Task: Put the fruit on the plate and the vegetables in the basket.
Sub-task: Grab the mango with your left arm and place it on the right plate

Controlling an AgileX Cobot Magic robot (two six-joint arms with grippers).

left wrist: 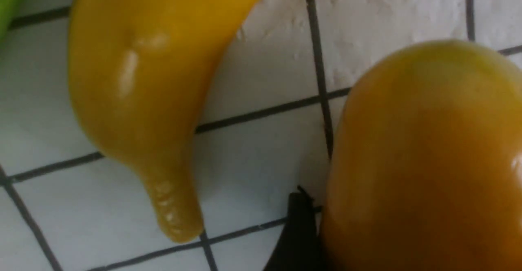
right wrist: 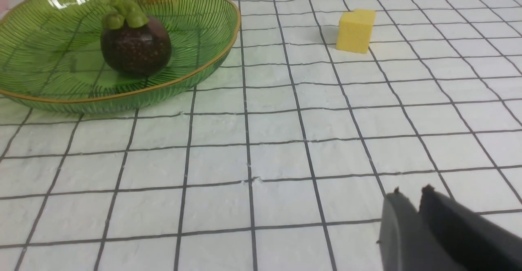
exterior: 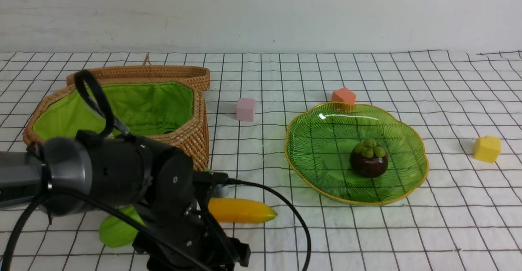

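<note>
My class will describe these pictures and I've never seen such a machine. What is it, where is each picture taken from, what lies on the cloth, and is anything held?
It is a robot with two arms, each ending in a claw. The front view looks forward from between them; the left arm fills its near corner. The other two pictures come from cameras on the wrists. On the checked cloth stand an open wicker basket, a green plate holding a mangosteen, a pink cube, an orange cube and a yellow cube. A banana and a mango lie under the left wrist. One finger of the left claw shows next to the mango; whether it grips is unclear. The right claw is shut and empty.
</note>
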